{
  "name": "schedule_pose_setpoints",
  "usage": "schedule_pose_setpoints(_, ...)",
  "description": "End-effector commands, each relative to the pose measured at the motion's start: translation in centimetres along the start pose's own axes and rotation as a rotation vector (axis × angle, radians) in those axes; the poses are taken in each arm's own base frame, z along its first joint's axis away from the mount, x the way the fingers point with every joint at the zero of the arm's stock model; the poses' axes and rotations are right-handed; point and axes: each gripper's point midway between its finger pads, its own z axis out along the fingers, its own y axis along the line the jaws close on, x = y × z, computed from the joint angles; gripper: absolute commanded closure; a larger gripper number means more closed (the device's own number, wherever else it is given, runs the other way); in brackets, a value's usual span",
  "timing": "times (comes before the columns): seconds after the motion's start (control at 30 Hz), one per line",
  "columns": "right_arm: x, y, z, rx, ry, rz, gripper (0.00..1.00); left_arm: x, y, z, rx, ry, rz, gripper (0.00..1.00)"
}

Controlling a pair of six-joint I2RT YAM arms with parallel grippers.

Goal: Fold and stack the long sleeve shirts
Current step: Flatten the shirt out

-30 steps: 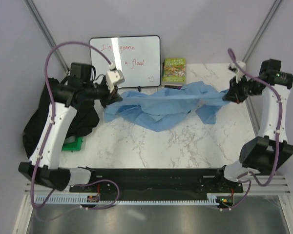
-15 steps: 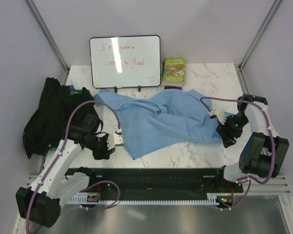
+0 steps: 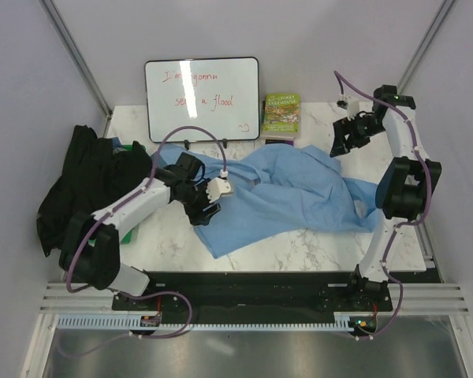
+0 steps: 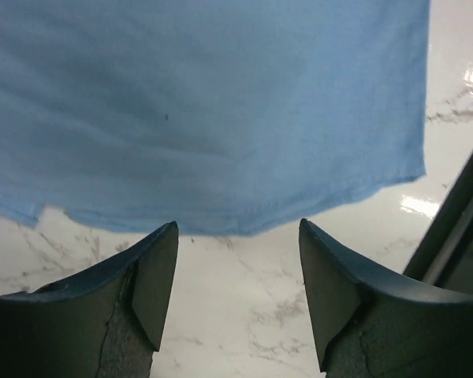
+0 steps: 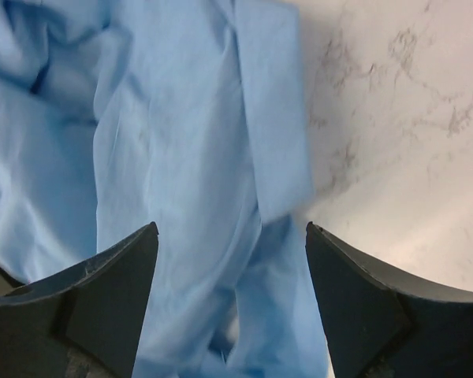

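Blue shirt [image 3: 292,193] lay unfolded, centre frame; left gripper [image 4: 236,224] and right gripper [image 5: 231,226] gaped empty; regrasping its edges seemed next.

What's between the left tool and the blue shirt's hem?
Nothing but bare marble table between left tool and blue shirt, per left wrist view.

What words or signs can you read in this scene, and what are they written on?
"I'm gonna": whiteboard, top line, red marker.
"a flood": whiteboard, second line; the word before it is unclear.
Smiley face: whiteboard, lower right corner.
Green book: cover title includes "Treehouse".
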Motion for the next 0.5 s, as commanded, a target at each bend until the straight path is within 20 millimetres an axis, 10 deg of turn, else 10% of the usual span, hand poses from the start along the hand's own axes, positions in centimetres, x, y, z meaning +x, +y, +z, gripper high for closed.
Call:
schedule_pose_setpoints(0.0, -5.7, -1.3, 3.5, 0.073, -0.140, 0.186, 0.16, -3.7, 3.4, 2.3, -0.135, -0.006, 0.030, 0.31)
schedule_pose_setpoints(0.23, -7.6, -5.3, 8.6, 0.113, -0.167, 0.236, 0.15, -0.5, 3.5, 5.8, -0.104, 0.137, 0.016, 0.41)
schedule_pose_setpoints(0.47, -2.7, -3.9, 13.1, 0.017, -0.056, 0.242, 0.28, 3.1, 1.3, 6.4, -0.057, 0.237, 0.011, 0.67)
